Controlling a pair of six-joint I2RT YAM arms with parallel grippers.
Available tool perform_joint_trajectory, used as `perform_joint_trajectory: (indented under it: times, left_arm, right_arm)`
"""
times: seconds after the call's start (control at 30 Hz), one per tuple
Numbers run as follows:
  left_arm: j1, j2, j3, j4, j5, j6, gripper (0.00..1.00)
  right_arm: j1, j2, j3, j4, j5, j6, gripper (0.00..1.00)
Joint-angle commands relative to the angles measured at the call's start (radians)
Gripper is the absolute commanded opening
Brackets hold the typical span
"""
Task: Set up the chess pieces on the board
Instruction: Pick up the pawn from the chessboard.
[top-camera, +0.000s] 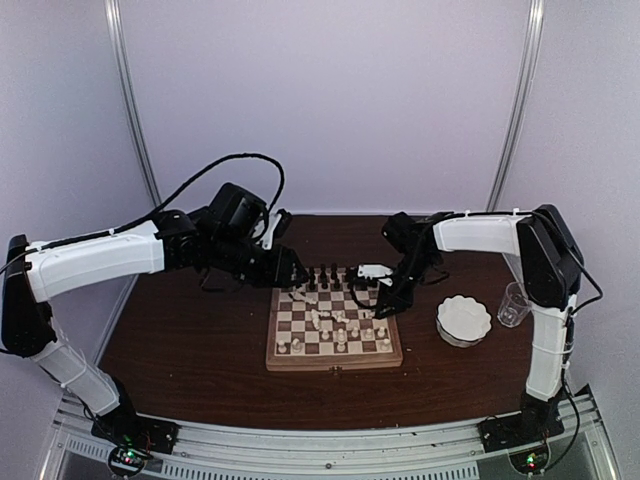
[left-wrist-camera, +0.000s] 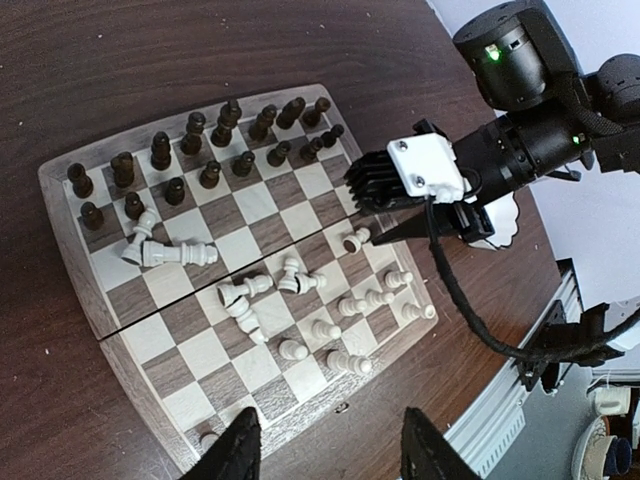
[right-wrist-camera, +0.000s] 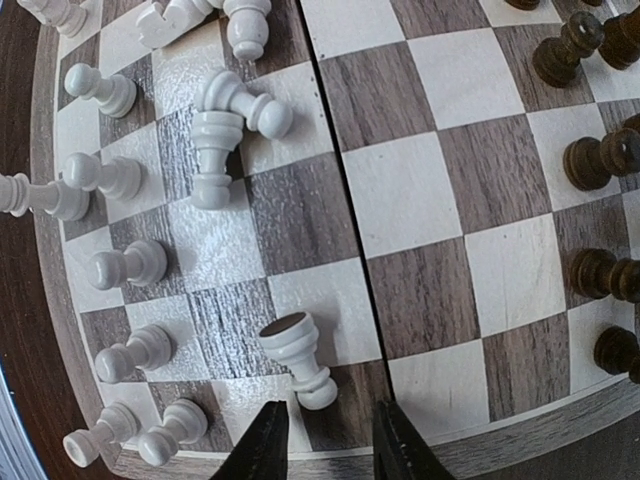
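Observation:
The board (top-camera: 335, 361) lies at the table's middle. Dark chess pieces (left-wrist-camera: 200, 150) stand in two rows on its far side. White chess pieces (left-wrist-camera: 345, 305) stand along the opposite side, and several white ones (left-wrist-camera: 170, 252) lie toppled mid-board. My right gripper (right-wrist-camera: 325, 440) is open and low over the board (right-wrist-camera: 520, 445). A fallen white pawn (right-wrist-camera: 298, 358) lies just ahead of its fingertips. That gripper also shows in the top view (top-camera: 385, 300). My left gripper (left-wrist-camera: 330, 450) is open and empty, held high over the board (left-wrist-camera: 70, 270). In the top view it (top-camera: 288, 268) is at the board's far left corner.
A white scalloped bowl (top-camera: 463, 318) sits right of the board, with a clear plastic cup (top-camera: 514, 303) beside it. The right arm (left-wrist-camera: 520, 130) reaches over the board's right side. Bare dark table (top-camera: 190, 330) lies left of the board.

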Motion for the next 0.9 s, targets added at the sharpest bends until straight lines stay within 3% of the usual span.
perform_joint_trajectory:
  times: [0.0,0.7,0.87]
  left_arm:
    - [0.003,0.011,-0.008,0.045,0.009,0.001,0.48]
    - [0.004,0.042,-0.042,0.102,0.010,-0.015,0.48]
    - [0.004,0.052,-0.054,0.118,0.022,-0.021,0.48]
  right_arm:
    - [0.002,0.017,0.003,-0.025,-0.011,-0.044,0.32]
    - [0.061,0.042,-0.003,0.004,0.102,-0.063,0.17]
    - [0.082,0.037,-0.024,0.012,0.125,-0.076,0.18]
